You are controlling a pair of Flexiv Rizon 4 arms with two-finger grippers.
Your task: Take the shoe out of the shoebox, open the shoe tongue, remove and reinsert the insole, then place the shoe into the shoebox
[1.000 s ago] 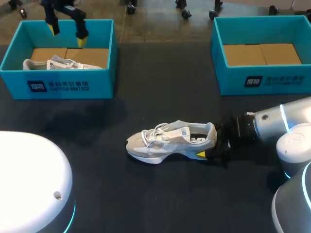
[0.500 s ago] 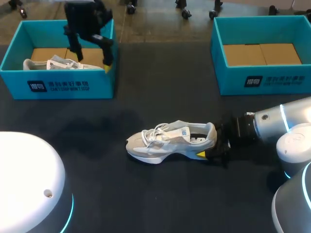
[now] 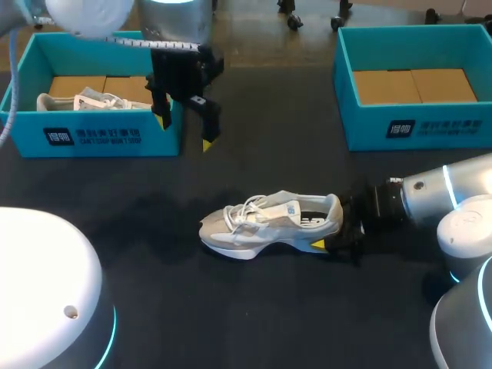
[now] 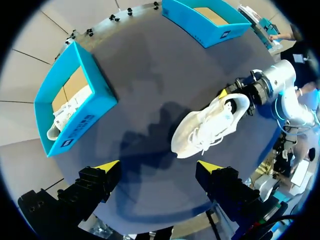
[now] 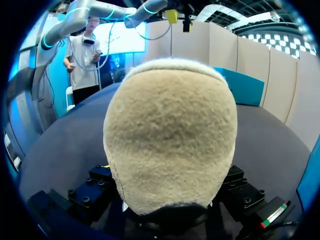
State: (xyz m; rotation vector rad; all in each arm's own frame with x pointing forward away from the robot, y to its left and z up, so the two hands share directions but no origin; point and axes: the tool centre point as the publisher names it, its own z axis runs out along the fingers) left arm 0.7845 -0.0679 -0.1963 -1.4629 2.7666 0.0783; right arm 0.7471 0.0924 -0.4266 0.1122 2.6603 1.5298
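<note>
Since the earlier frames, the left claw (image 3: 184, 132) has been travelling from above the left box (image 3: 108, 134) towards the middle of the worktop (image 3: 254, 307). It is now hanging over the dark surface just off that box's near right corner. Its fingers are standing released, wide apart, with nothing between them. In the left wrist view, this claw (image 4: 158, 165) is looking down on the shoe (image 4: 207, 127), which is lying well ahead of it.

The shoe (image 3: 269, 223) is resting upright on its sole near the middle of the worktop, toe pointing left and heel right, laces loose. The right claw (image 3: 334, 233) is grasping the shoe by its heel, one yellow tip showing at the near side of the sole. In the right wrist view, the heel (image 5: 170, 135) is sitting between the fingers.

A second shoe (image 3: 81, 101) is lying inside the left box. The right box (image 3: 415, 127) is standing at the far right, showing only its cardboard floor.
</note>
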